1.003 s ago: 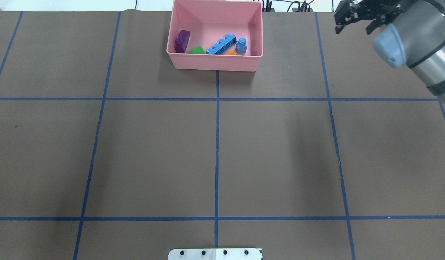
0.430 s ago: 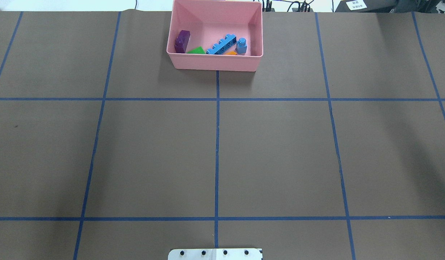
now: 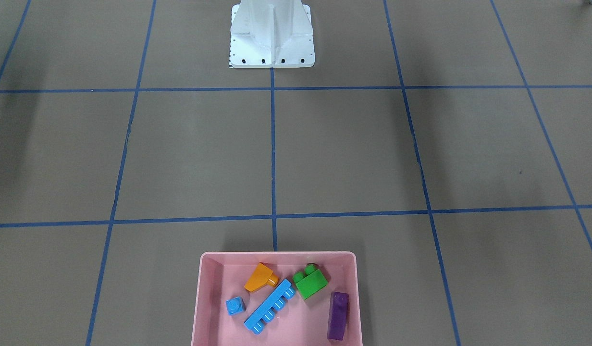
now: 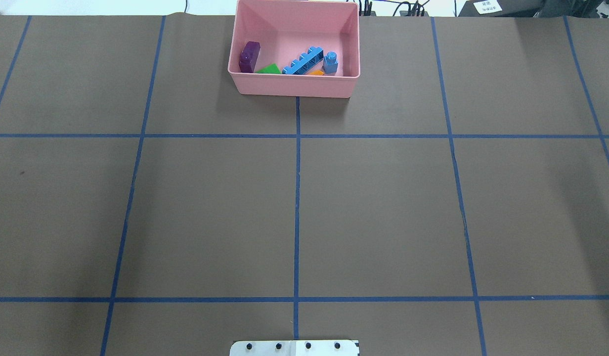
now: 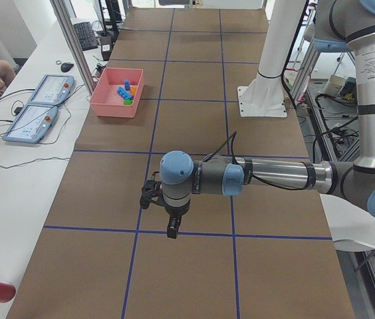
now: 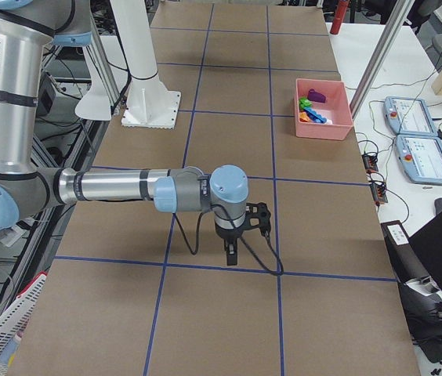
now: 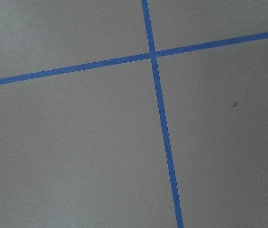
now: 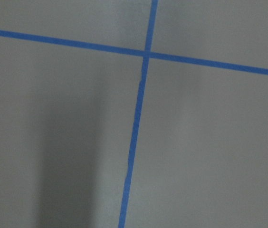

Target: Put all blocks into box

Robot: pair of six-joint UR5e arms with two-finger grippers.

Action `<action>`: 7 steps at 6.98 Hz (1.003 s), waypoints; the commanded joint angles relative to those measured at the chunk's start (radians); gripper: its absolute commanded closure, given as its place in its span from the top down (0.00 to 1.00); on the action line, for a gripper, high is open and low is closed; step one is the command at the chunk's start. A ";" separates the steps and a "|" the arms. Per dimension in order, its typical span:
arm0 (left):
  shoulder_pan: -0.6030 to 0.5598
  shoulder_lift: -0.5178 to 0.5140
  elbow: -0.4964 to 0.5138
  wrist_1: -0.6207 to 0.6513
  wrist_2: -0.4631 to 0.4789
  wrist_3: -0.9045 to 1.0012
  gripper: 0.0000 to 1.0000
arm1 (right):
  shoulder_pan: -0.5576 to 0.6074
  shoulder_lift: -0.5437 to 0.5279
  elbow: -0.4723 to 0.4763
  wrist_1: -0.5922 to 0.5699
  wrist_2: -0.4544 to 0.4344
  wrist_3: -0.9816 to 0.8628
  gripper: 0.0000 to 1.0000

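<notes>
All five blocks (image 3: 269,307) lie in the box (image 3: 301,324), so my left tool (image 5: 172,229) and right tool (image 6: 231,254) hang far from it; both are wide open.

The near wall of the box (image 4: 294,86) hides most of the orange brick (image 4: 316,72) and green brick (image 4: 269,69); my left gripper (image 5: 172,231) and right gripper (image 6: 230,257) are wide open.

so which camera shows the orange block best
The front-facing view: the orange block lies fully exposed in the pink box. Overhead shows only a sliver above the box wall; the side views show a tiny speck; wrist views show only table.
</notes>
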 commanded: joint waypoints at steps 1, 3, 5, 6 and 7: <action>-0.001 0.000 -0.024 0.002 -0.001 0.005 1.00 | 0.025 -0.071 0.050 0.001 0.000 -0.017 1.00; -0.001 0.005 -0.027 -0.003 -0.004 0.010 1.00 | 0.025 -0.073 0.048 0.005 0.000 -0.015 1.00; -0.001 0.005 -0.033 -0.003 -0.004 0.010 1.00 | 0.025 -0.073 0.047 0.005 0.001 -0.014 1.00; -0.001 0.006 -0.032 -0.003 -0.002 0.009 1.00 | 0.023 -0.073 0.047 0.007 0.001 -0.009 1.00; -0.001 0.008 -0.032 -0.003 -0.002 0.009 1.00 | 0.023 -0.073 0.045 0.007 0.003 -0.009 1.00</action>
